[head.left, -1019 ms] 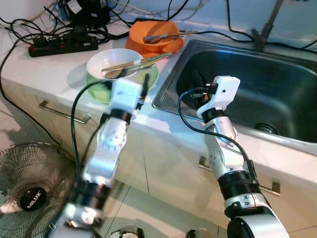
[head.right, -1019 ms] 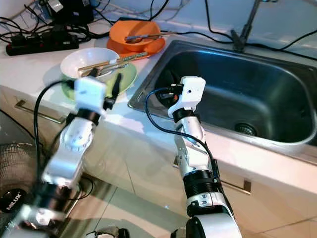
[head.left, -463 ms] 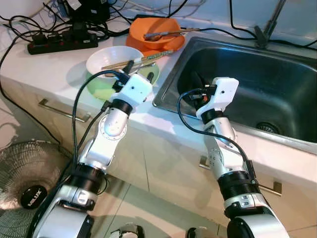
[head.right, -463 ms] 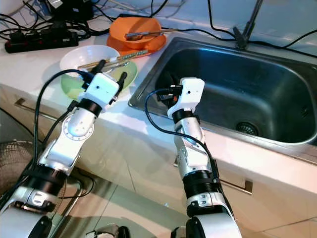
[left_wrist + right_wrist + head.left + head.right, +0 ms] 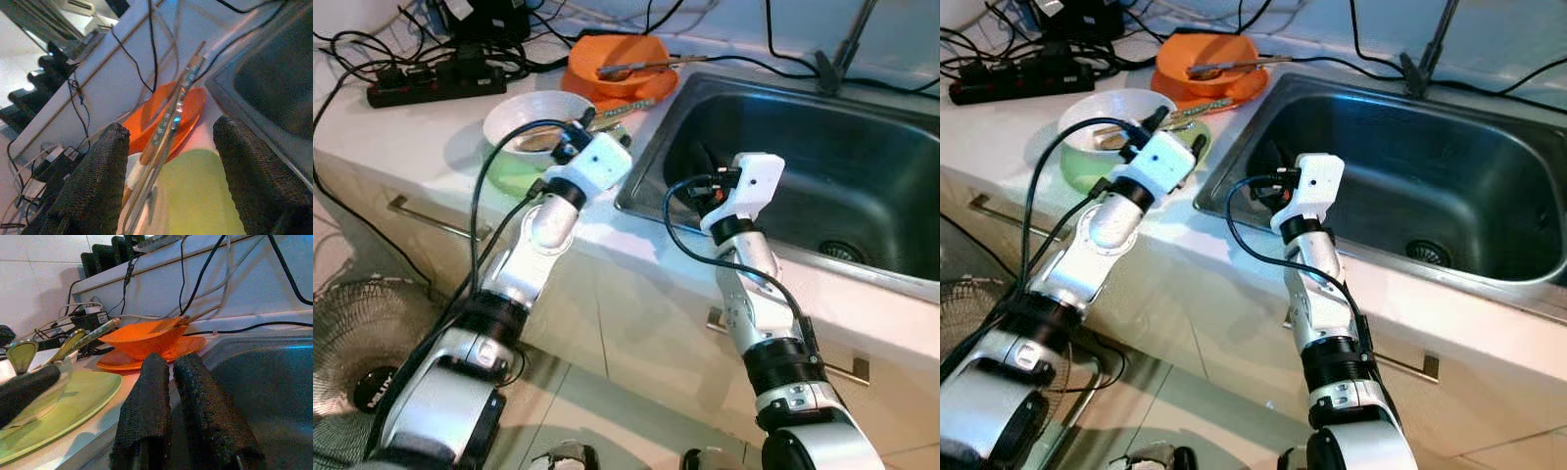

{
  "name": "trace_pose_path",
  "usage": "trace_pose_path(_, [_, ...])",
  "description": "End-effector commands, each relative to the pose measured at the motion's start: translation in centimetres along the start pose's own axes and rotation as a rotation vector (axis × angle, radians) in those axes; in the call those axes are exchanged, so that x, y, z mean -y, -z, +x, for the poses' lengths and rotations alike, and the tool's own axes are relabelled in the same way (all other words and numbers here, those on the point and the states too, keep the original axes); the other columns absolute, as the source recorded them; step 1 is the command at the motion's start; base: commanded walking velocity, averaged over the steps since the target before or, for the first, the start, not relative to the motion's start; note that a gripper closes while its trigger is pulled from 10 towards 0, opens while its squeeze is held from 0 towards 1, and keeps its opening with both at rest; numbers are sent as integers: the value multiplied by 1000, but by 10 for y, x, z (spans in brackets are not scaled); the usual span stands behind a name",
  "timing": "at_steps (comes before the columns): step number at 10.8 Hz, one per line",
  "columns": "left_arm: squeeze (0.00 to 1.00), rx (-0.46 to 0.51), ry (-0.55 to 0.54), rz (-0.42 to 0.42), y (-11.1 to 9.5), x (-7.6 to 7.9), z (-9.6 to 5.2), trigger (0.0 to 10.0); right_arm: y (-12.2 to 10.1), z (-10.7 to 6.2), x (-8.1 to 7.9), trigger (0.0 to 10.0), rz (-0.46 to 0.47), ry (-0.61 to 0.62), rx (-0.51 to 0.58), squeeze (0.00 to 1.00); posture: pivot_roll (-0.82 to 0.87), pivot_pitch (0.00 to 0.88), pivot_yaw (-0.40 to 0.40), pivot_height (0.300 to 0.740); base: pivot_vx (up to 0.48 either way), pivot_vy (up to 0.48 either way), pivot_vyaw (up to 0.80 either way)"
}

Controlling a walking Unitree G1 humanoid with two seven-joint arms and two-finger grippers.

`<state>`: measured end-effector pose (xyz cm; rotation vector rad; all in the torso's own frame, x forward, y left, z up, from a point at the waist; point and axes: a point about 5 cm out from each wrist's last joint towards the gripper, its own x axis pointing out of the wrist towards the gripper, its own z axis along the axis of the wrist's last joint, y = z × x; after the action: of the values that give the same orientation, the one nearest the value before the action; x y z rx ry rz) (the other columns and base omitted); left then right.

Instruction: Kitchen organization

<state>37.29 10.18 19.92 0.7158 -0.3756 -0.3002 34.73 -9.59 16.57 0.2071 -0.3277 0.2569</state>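
Left end effector [image 5: 166, 161] was held open over the green plate [image 5: 205, 196] on the table [image 5: 421, 127], fingers [image 5: 98, 181] spread, the chopsticks [image 5: 171, 117] lying between them across the white bowl [image 5: 524, 113]. Right end effector [image 5: 181, 406] was seen closed at the sink [image 5: 822, 166] rim, near the orange bowl [image 5: 142, 338].

Silver jointed arms, white wrist housings, looping black cables; left gripper [image 5: 168, 161], right gripper [image 5: 171, 396]: rough black fingers.
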Motion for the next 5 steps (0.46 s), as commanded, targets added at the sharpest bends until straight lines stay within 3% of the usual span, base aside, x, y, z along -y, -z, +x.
trace_pose_path(1, [0,20,8,29,-4,-2,4,10000,-2,1,0,10000,3,10,10,0,11,73,49,740,0,0,0])
trace_pose_path(2, [0,18,8,35,-3,-2,6,8784,-2,1,0,10000,3,11,9,0,9,74,50,740,0,0,0])
trace_pose_path(3, [0,14,7,42,-2,-3,7,1922,-1,1,0,10000,3,12,9,0,9,75,51,740,0,0,0])
trace_pose_path(4, [0,15,4,43,-2,-3,8,0,-1,0,0,10000,3,14,9,0,12,74,50,740,0,0,0])
trace_pose_path(5, [0,16,2,44,-1,-3,8,0,-1,0,0,10000,4,14,6,0,12,74,50,740,0,0,0])
